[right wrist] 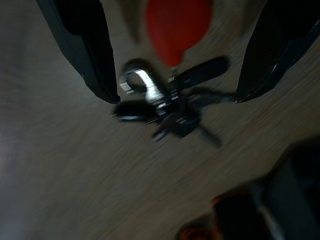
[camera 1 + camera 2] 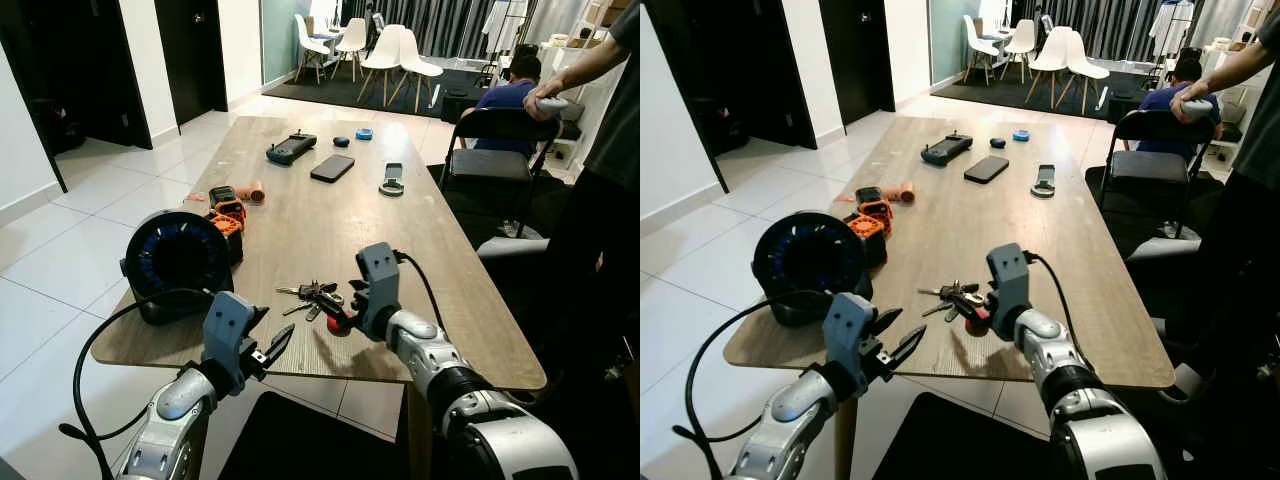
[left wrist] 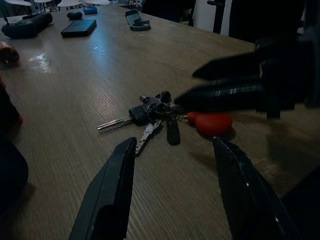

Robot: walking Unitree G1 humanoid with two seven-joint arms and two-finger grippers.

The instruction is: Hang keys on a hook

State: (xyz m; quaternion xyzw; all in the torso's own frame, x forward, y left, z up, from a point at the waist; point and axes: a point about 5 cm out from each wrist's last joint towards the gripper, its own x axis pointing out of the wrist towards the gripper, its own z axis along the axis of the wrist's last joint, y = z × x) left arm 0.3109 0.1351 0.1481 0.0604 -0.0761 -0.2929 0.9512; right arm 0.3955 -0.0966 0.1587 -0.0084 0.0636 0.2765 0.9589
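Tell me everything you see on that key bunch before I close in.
The bunch of dark-headed metal keys lies flat on the wooden table near its front edge, fanned out from a silver ring, with a black fob and a red oval tag attached. The right claw is over it, fingers open on either side, not gripping.

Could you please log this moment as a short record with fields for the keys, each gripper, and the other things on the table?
keys: bunch with a red fob, lying flat on the wooden table near its front edge
right gripper: open, fingers on either side of the keys, not yet closed on them
left gripper: open, hovering at the table's front edge, holding nothing
other items: round black fan, orange tool, phone, controller
person: standing at the right, hand on a chair
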